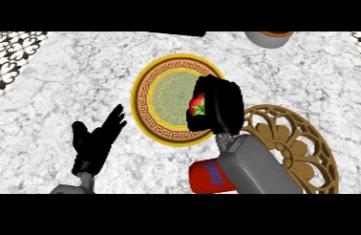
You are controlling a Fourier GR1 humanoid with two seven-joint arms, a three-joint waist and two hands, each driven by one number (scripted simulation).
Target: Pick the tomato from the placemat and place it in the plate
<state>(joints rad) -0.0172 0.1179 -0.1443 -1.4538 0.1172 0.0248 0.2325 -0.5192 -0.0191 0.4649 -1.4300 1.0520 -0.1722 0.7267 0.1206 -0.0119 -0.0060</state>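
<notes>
right robot hand (217,105) clasps tomato (197,105) over plate (158,76) | stem leaves face lower-left | left robot hand (95,141) slack

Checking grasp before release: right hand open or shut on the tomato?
Shut on it: the right hand curls round the tomato, held over the plate.

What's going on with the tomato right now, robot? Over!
Right hand shut on tomato, over the plate. Left hand open, resting lower left. Red can beside the placemat, not blocking.
</notes>
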